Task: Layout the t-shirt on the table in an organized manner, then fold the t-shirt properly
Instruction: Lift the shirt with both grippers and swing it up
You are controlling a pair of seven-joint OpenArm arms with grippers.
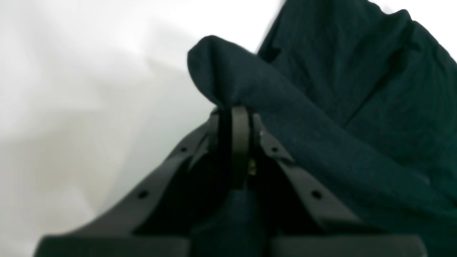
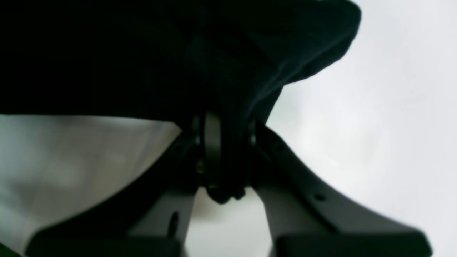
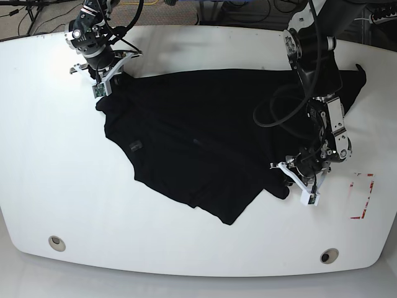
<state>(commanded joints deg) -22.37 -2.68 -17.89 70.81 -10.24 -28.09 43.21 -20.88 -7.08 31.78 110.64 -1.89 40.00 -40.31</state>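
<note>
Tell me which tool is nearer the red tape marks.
Left. The left tool, shut on the t-shirt, sits just beside the red tape marks; the right tool is at the far opposite corner.

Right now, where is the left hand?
In the base view the left hand is at lower right, shut on the t-shirt edge, beside the red tape marks.

I work in what looks like a robotics lab or test rig. My two arms reach over a big white tabletop (image 3: pixel 186 248) w/ curved edges, two round grommet holes (image 3: pixel 56 242) and red tape marks (image 3: pixel 366 198) near one side. Behind the far edge, cables (image 3: pixel 37 15) run across a dark floor.
</note>
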